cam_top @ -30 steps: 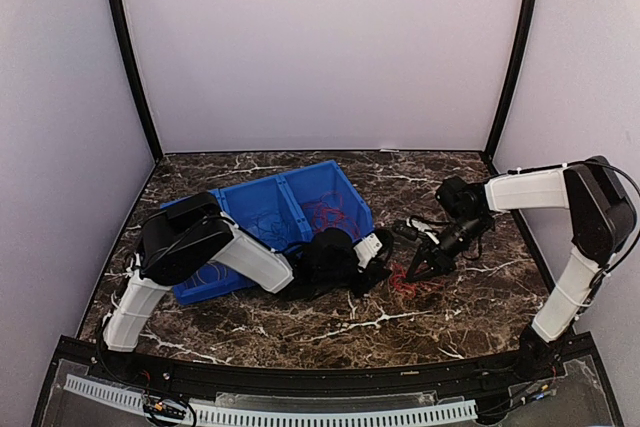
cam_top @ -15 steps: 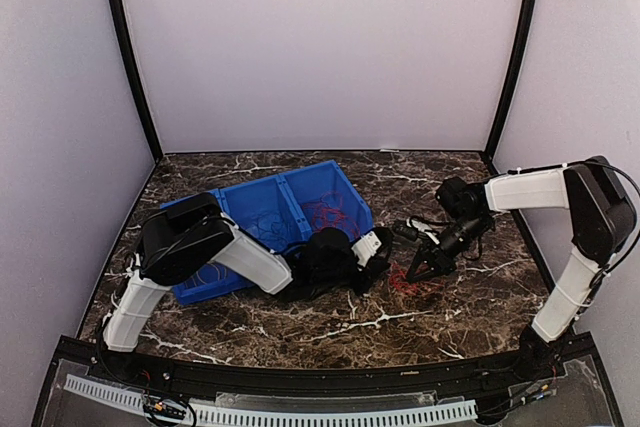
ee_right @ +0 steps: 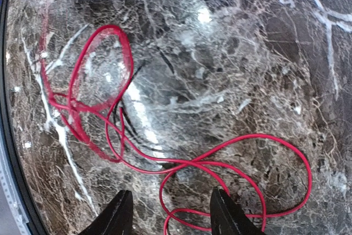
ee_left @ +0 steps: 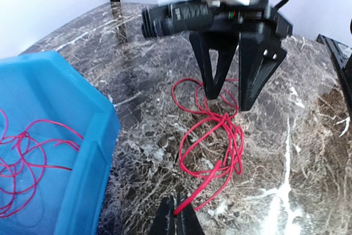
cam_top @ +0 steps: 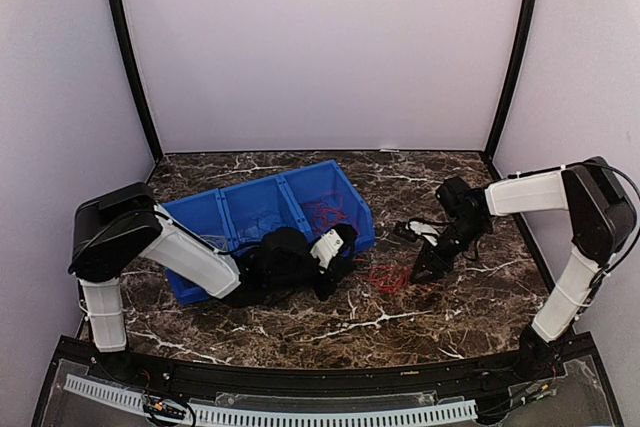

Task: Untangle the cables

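Note:
A red cable lies in loose tangled loops on the marble table, to the right of the blue bin. My left gripper is low over the table and shut on one end of this cable. My right gripper stands open, fingertips down, over the far side of the loops, with strands running between its fingers but not pinched. From the top view the cable lies between the two grippers, with the right one just to its right. More red cables lie in the bin's right compartment.
The blue bin with three compartments sits at the table's left middle, its corner close beside my left gripper. Thin wires show faintly in its middle compartment. Black frame posts and pale walls close in the table.
My left gripper has shut on the red cable's end and drawn back to the left, dragging the loops leftward. My right gripper has opened and let the cable go.

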`<state>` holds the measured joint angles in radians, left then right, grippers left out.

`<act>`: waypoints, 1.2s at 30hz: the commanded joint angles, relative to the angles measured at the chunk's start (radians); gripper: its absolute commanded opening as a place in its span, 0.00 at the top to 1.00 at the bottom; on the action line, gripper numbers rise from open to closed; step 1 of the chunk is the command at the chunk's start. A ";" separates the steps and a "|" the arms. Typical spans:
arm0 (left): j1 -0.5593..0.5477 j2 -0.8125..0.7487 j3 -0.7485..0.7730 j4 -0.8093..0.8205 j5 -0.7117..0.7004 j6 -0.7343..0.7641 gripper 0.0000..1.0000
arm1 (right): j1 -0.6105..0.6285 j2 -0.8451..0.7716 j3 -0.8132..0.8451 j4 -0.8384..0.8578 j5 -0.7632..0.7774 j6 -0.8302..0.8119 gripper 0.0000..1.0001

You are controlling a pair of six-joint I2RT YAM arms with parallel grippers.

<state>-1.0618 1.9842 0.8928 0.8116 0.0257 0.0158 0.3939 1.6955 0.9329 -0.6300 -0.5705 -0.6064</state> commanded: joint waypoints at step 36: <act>-0.038 -1.223 0.158 -0.782 -0.821 0.213 1.00 | -0.066 0.079 -0.011 0.091 0.326 0.099 0.52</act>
<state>-1.0981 0.7296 0.9817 0.0875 -0.7155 0.1307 0.3470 1.7283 0.9527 -0.4759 -0.3435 -0.5289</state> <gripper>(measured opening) 0.009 0.477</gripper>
